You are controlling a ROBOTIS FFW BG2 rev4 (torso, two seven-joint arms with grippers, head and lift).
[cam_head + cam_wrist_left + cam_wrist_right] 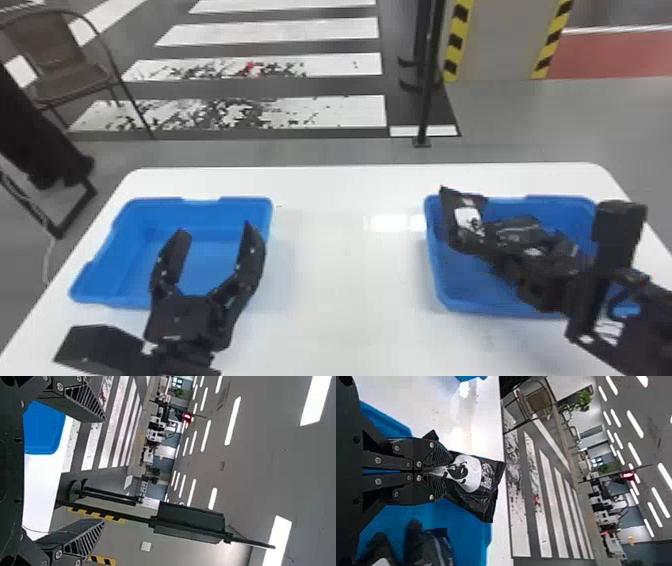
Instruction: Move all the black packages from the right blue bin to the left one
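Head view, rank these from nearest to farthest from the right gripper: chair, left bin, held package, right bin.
1. Package, in the right gripper.
2. Right bin, beneath that gripper.
3. Left bin, across the table on the left.
4. Chair, far left, beyond the table.

A white table [340, 300] with rounded corners fills the foreground of the head view. Beyond it, on a grey floor [525, 120], lie broad white stripes [280, 28] — the nearer two patchy with dark marks. A brown chair [70, 80] stands at far left. Right of the stripes rises a thin black post [427, 100], near a pale pillar [500, 40] edged in yellow-and-black tape [457, 40]; red flooring [610, 55] lies farther right. The left wrist view shows bright ceiling lights [233, 420] — and distant plants [178, 392].
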